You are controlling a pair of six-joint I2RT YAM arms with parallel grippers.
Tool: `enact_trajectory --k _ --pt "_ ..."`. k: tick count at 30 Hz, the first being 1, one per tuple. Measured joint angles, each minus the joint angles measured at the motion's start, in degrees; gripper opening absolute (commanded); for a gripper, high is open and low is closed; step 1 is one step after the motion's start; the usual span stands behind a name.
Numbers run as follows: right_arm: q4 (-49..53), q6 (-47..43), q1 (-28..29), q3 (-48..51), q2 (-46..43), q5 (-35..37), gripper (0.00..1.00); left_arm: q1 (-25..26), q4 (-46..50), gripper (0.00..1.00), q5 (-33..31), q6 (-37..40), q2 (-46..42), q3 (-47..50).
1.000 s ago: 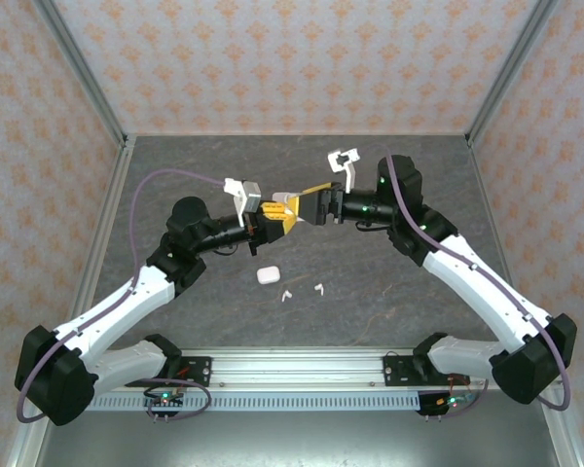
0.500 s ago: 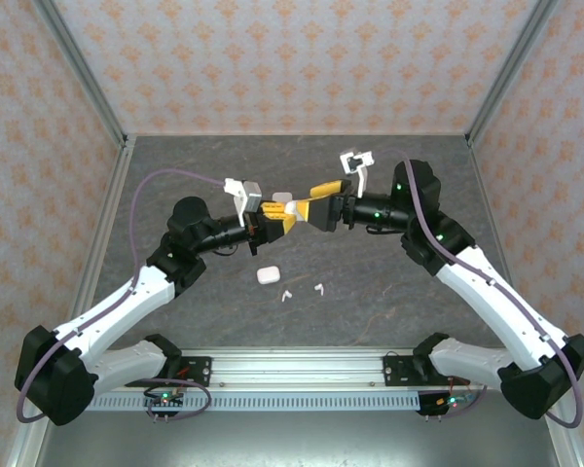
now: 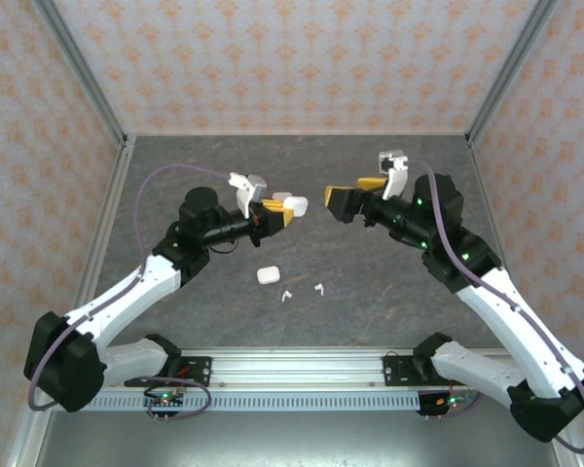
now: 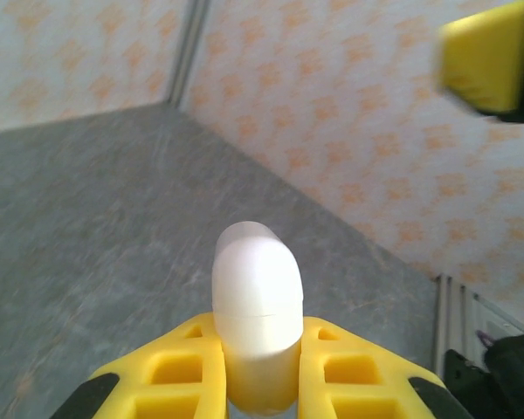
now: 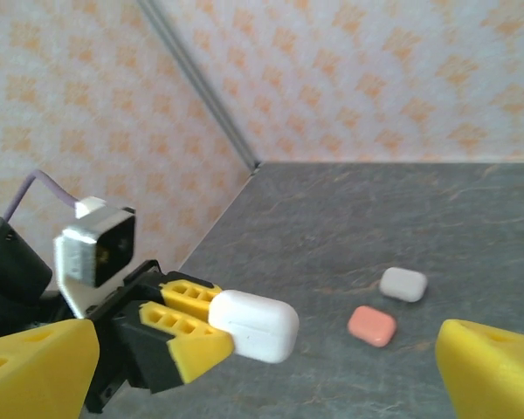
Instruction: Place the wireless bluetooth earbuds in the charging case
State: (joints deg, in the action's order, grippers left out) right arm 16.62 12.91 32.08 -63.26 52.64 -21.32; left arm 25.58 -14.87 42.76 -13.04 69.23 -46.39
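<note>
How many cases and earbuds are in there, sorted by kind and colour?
White cases: 3, one in the left gripper
Pink case: 1
White earbuds: 2
Total: 6

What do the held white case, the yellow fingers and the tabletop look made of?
White case: probably smooth plastic, satin sheen; soft highlight and a fine seam across the shell.
Yellow fingers: likely matte plastic, moulded or printed; open rectangular pockets, no shine.
Tabletop: dark grey, mottled stone look; may be laminate or a mat, cannot tell.
</note>
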Motion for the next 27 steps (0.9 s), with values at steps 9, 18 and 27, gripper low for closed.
enact_trajectory --k 9,18,27 --pt "-0.11 2.05 -0.79 4.07 -0.37 8.33 0.99 -6.21 5.79 0.06 -1.73 -4.24 12.94 -0.44" --pt "-0.11 2.97 -0.79 4.46 1.27 9.40 0.99 -6.80 6.82 0.09 -1.70 -9.94 23.52 -0.39" --pt "-0.07 2.97 -0.79 4.46 1.38 9.60 0.99 -7.74 6.64 0.29 -1.73 -12.98 27.17 0.37"
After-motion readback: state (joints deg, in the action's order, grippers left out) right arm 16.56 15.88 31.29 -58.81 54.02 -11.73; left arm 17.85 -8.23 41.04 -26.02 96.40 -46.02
